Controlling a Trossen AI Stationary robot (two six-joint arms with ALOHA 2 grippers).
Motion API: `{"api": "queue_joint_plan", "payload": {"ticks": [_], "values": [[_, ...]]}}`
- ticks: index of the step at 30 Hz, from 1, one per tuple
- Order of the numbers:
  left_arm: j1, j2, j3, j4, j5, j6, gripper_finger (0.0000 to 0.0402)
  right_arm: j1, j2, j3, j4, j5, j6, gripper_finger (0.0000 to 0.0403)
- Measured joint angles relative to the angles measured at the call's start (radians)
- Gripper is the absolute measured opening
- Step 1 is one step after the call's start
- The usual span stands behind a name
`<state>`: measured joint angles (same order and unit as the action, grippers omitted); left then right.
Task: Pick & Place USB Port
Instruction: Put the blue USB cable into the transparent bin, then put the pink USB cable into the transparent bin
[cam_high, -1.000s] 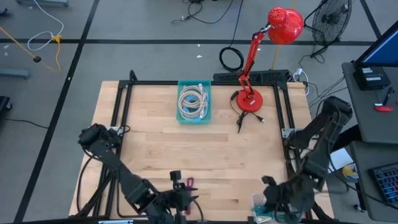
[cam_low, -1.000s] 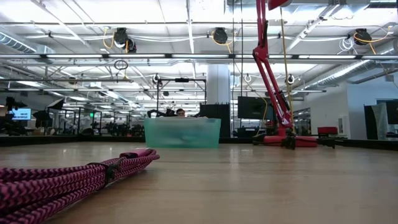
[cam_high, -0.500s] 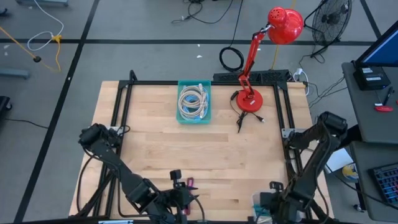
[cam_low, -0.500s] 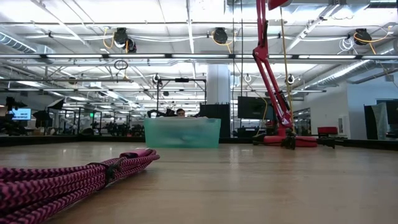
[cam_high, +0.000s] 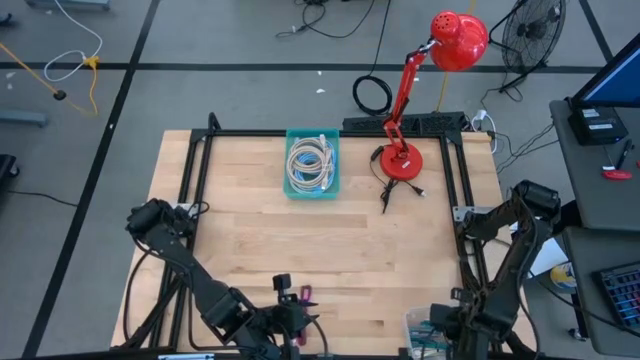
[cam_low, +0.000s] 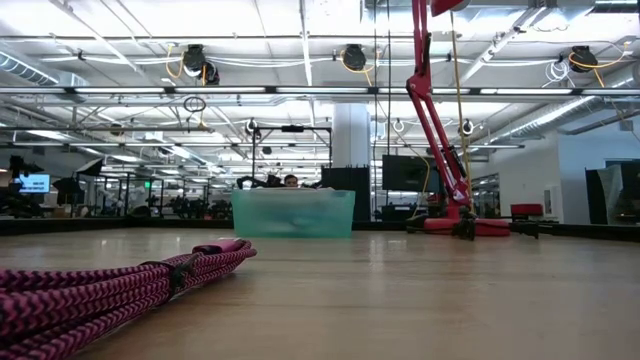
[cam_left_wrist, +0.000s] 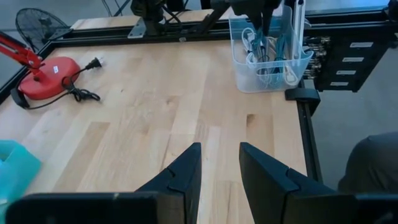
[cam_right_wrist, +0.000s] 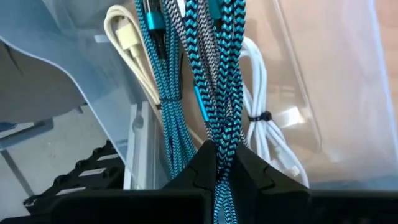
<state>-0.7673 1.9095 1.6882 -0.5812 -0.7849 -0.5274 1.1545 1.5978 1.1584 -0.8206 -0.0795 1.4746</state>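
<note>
A clear plastic bin (cam_high: 412, 325) stands at the table's near right corner and holds several USB cables: teal braided ones (cam_right_wrist: 171, 93), a white one (cam_right_wrist: 261, 93) and a cream one (cam_right_wrist: 127, 37). My right gripper (cam_right_wrist: 222, 163) reaches down into this bin (cam_left_wrist: 242, 59) and is shut on a teal braided cable. My left gripper (cam_left_wrist: 217, 168) is open near the near edge, beside a pink braided cable (cam_high: 303, 293) that lies flat on the table (cam_low: 100, 290). My right gripper pinches the teal braided cable between its two fingers, on a bunch of several strands (cam_right_wrist: 222, 140) side by side. It comes from above, pointing down into the clear bin. The strands run on from the fingertips, along the fingers, among the other cables in the bin.
A teal bin (cam_high: 312, 165) with coiled pale cables sits at the far middle of the table. A red desk lamp (cam_high: 402, 160) stands far right, its black cord (cam_high: 385, 195) trailing on the wood. A black frame rail (cam_high: 465, 240) runs along the table edges.
My right gripper has moved down into the clear bin. The left arm and the pink cable have stayed still.
</note>
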Motion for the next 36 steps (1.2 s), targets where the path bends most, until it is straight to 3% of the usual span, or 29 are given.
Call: {"api": "queue_joint_plan", "payload": {"ticks": [10,15,29,36], "values": [[0.0,0.0,0.0,0.001,0.001,-0.002,0.0113,-0.001,0.0,0.0,-0.141,0.0,0.0,0.0024],[0.0,0.0,0.0,0.001,0.002,-0.002,0.0113,-0.001,0.0,0.0,-0.118,0.01,-0.001,0.0028],[0.0,0.0,0.0,0.001,0.002,-0.004,0.0113,-0.003,-0.001,0.0,-0.116,0.057,0.005,0.0151],[0.0,0.0,0.0,0.001,0.002,-0.005,0.0113,-0.036,-0.006,-0.002,0.0,0.056,-0.055,0.0178]]}}
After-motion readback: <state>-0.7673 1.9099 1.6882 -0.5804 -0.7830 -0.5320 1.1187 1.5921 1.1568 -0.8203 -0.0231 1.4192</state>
